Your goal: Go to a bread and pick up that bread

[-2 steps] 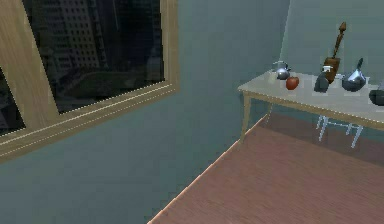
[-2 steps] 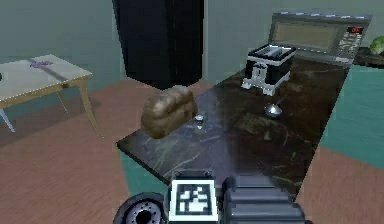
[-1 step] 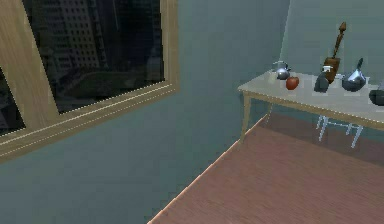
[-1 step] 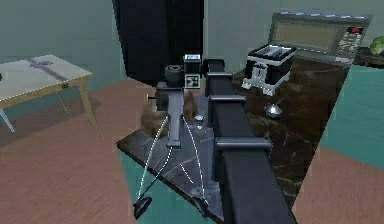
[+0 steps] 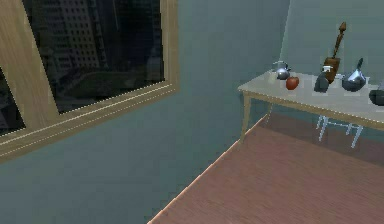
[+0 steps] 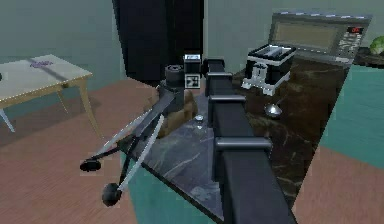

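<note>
Ahead of us we had a window (image 5: 95, 45) set in the wall on the forward view's left, with a table (image 5: 262, 92) off to the right against the far wall. A kettle-like thing (image 5: 283, 70) sat at the table's left end, a round fruit (image 5: 292, 83) just in front of it. Further right came a tall bottle-like thing (image 5: 340, 45) and a pot (image 5: 352, 80).

Out the arm side, the arm (image 6: 235, 130) lay over a counter (image 6: 290, 140). A toaster (image 6: 268, 65) sat on the counter's far end, with a microwave (image 6: 315, 35) behind it. The gripper (image 6: 103, 180) stuck out left of the counter's edge. The other end of the forward view's table (image 6: 40, 75) stood well apart at the far left.
</note>
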